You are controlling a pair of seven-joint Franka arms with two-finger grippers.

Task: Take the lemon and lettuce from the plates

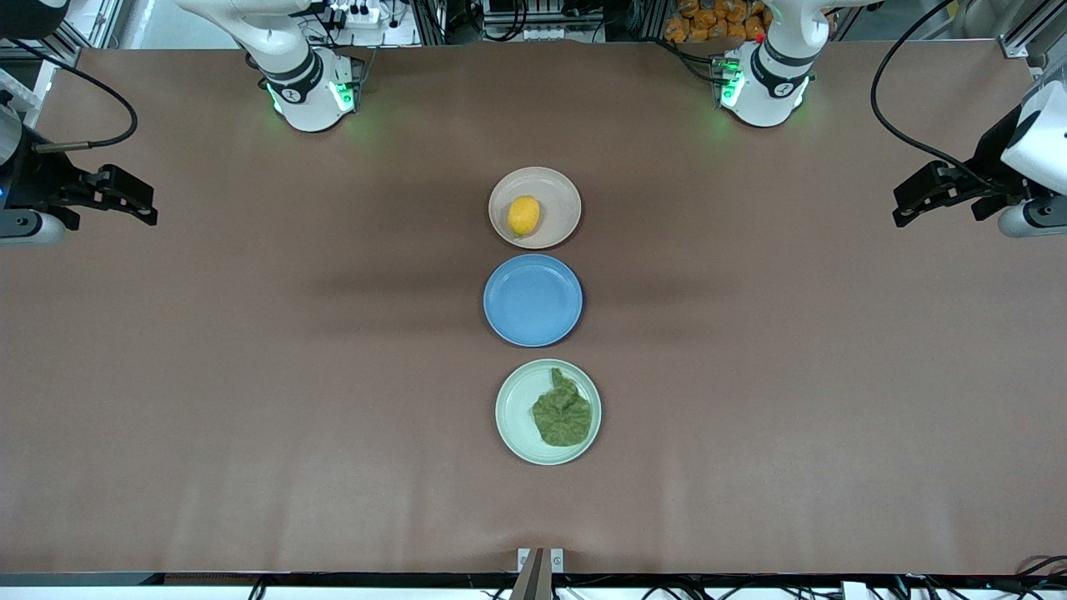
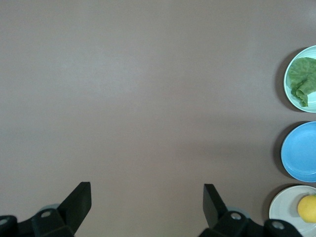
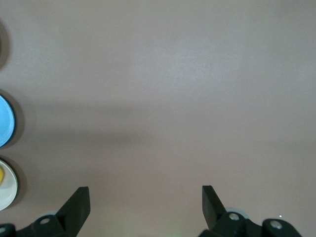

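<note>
The yellow lemon lies on the beige plate, nearest the robots' bases. The green lettuce lies on the mint plate, nearest the front camera. My left gripper is open and empty, up over the left arm's end of the table, apart from the plates. My right gripper is open and empty over the right arm's end. The left wrist view shows my open left gripper, the lettuce and the lemon. The right wrist view shows my open right gripper over bare table.
A blue plate with nothing on it sits between the beige and mint plates, in one line across the middle of the brown table. It also shows in the left wrist view and the right wrist view.
</note>
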